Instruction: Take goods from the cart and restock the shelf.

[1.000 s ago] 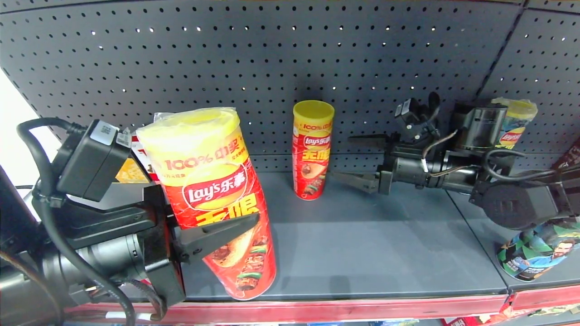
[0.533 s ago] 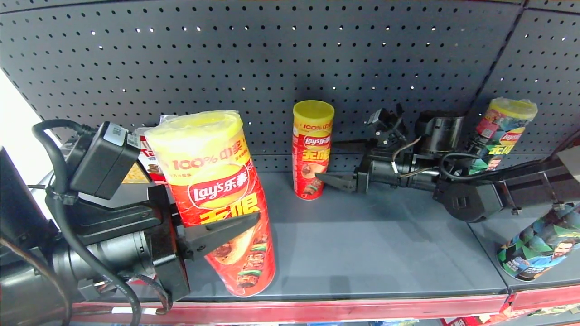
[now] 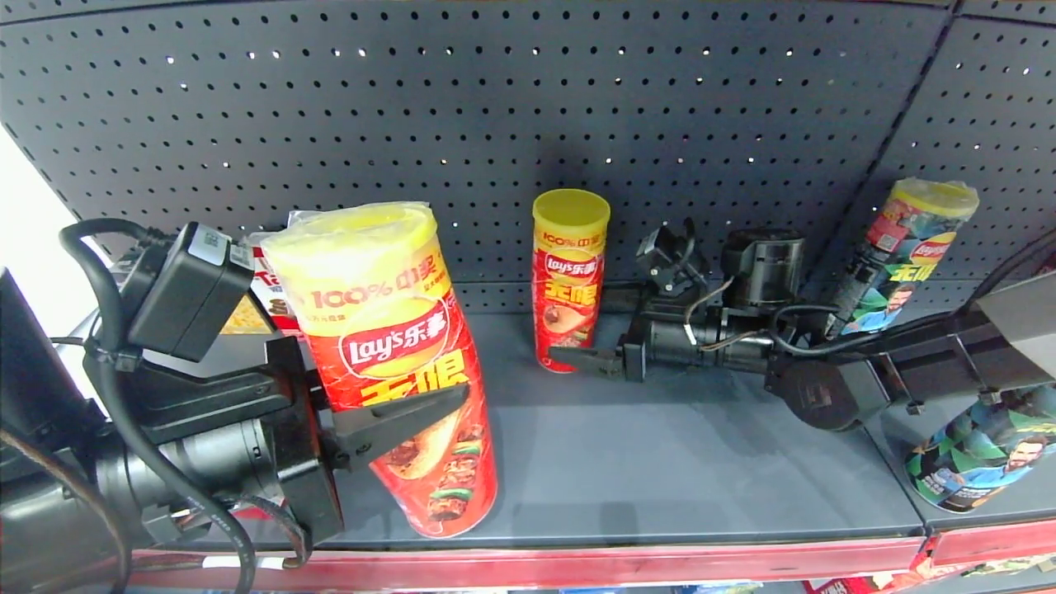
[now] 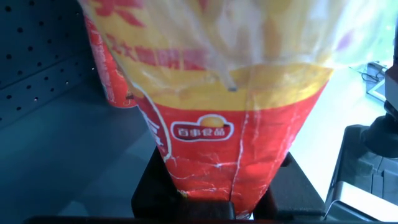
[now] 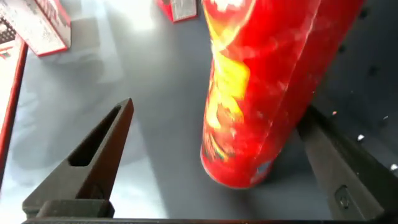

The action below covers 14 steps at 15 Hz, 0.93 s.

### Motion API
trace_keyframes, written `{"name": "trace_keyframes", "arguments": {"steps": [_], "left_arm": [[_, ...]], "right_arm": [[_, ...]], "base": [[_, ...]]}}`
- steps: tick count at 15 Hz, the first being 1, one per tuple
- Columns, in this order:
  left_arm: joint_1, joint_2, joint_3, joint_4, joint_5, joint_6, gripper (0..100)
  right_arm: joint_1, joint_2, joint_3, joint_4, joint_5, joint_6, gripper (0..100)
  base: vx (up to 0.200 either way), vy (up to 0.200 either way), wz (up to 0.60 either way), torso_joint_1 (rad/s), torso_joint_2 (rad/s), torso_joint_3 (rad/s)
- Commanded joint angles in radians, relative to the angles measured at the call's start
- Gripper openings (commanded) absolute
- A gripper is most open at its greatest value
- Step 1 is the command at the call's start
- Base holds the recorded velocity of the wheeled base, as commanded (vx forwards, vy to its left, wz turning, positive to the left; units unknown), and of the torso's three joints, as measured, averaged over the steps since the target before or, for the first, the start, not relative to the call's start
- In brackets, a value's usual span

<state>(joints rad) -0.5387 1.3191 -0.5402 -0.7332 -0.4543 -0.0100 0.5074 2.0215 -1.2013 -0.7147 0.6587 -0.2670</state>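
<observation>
I see L end effector point(image 3: 404, 396) clamped on big red-yellow plastic-wrapped chip can point(image 3: 388, 330) at grey metal shelf point(image 3: 660, 462) front. R end effector point(image 5: 217, 118) spread open, small yellow-lidded red chip can point(image 3: 569, 272) btwn its fingers.

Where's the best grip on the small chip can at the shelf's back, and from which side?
Probably the lower body of the small can, approached level from the robot's right, where the open right gripper straddles it. It stands upright and round; the pegboard behind blocks a rear approach.
</observation>
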Motion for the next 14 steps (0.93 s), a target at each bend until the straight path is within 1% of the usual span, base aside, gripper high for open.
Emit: {"name": "trace_keyframes", "arguments": {"steps": [1,3,5,8,9,10,12,14], "left_arm": [[0.000,-0.003,0.000,0.000,0.000,-0.001,0],[-0.001,-0.001,0.000,0.000,0.000,-0.001,0],[-0.001,-0.003,0.000,0.000,0.000,-0.001,0],[-0.001,-0.003,0.002,0.000,0.002,-0.001,0],[0.000,-0.001,0.002,0.000,0.000,-0.001,0],[0.000,0.000,0.000,0.000,0.000,-0.001,0],[0.002,0.000,0.005,0.000,0.002,-0.001,0],[0.016,0.002,0.008,0.000,0.000,-0.001,0]], "right_arm": [[0.010,-0.052,0.063,-0.002,-0.018,-0.003,100],[0.005,-0.073,0.111,-0.031,-0.045,-0.003,100],[0.003,-0.063,0.108,-0.040,-0.082,0.000,100],[0.003,-0.017,0.043,-0.042,-0.108,0.020,100],[0.006,0.006,0.002,-0.043,-0.108,0.042,100],[0.010,0.037,-0.044,-0.057,-0.117,0.063,100],[0.010,0.079,-0.093,-0.086,-0.122,0.088,100],[0.016,0.115,-0.152,-0.086,-0.122,0.100,100]], "base": [[0.000,0.000,0.00,0.000,0.00,0.000],[0.000,0.000,0.00,0.000,0.00,0.000],[0.000,0.000,0.00,0.000,0.00,0.000],[0.000,0.000,0.00,0.000,0.00,0.000],[0.000,0.000,0.00,0.000,0.00,0.000],[0.000,0.000,0.00,0.000,0.00,0.000],[0.000,0.000,0.00,0.000,0.00,0.000],[0.000,0.000,0.00,0.000,0.00,0.000]]}}
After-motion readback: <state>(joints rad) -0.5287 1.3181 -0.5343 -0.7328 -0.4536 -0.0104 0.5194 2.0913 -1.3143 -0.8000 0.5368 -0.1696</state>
